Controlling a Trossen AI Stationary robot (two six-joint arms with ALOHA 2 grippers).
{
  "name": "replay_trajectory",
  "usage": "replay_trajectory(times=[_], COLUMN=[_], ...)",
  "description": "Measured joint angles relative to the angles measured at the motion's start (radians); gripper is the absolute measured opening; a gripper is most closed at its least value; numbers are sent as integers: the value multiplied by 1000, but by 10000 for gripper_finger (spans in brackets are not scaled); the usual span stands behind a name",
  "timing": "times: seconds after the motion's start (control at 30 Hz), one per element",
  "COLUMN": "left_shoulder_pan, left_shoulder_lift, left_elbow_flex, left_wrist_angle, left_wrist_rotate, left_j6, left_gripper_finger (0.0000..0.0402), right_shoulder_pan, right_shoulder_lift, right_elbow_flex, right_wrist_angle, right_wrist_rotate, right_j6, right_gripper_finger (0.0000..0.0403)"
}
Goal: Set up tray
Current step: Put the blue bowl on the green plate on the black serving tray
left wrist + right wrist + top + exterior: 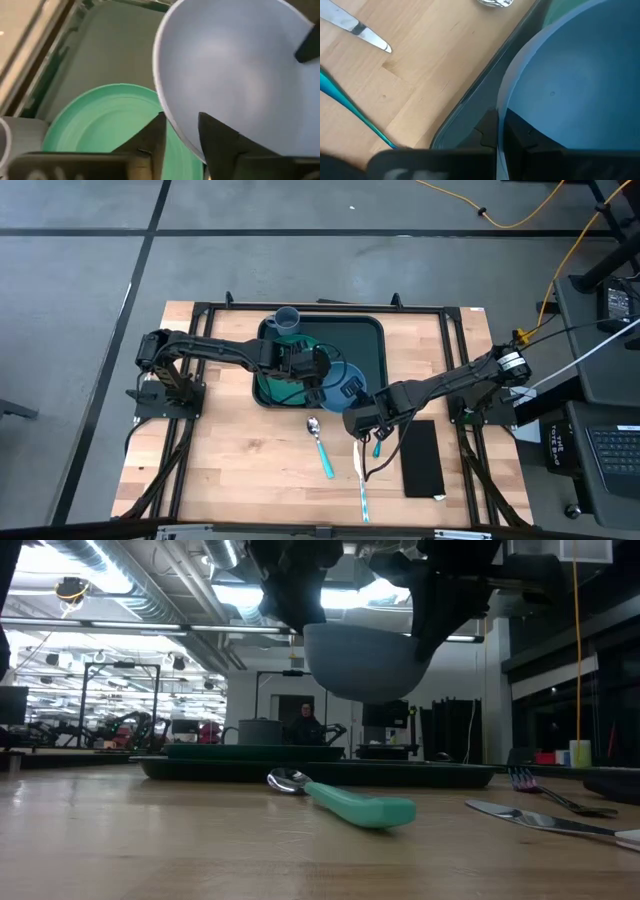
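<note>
I see the tray [372, 340] lying flat at the far middle of the desk [230, 450], its long rim running along the desk's back edge. Inside it sits a green plate [100, 115], and a grey cup [286, 320] stands at the tray's far left corner.

Above the tray's near right part a pale blue bowl [365, 660] hangs in the air, clear of the desk, as my low view shows. Both arms are at it. My left tool [180, 135] reaches in from the left side, and its fingers [150, 140] are closing around the bowl's rim, one inside and one outside. My right tool [500, 132] comes in from the right, and its fingers [490, 127] clamp the rim of the same bowl, just over the tray's near edge.

On the bare desk in front of the tray lies a spoon [340, 798] with a teal handle, its metal head pointing toward the tray and close to its near rim. To the right of the spoon lies a knife [362, 485], pale-handled, its blade toward the tray. A fork [555, 795] lies further right, partly hidden under my right arm in the high view. Beyond it, near the desk's right side, a flat black napkin [421, 458] lies close to the tray.
</note>
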Motion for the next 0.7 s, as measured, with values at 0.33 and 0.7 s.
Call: replay_trajectory(times=[0.33,0.7], left_shoulder_pan=[10,9], left_shoulder_lift=[0,0], left_elbow_flex=[0,0], left_wrist_angle=[5,-3], left_wrist_rotate=[-49,-50], left_j6=[-1,41], left_gripper_finger=[11,3], right_shoulder_pan=[-1,1], right_shoulder_lift=[0,0], right_elbow_flex=[0,1], right_wrist_angle=[13,27], right_wrist_rotate=[3,16], right_j6=[6,42], right_gripper_finger=[12,36])
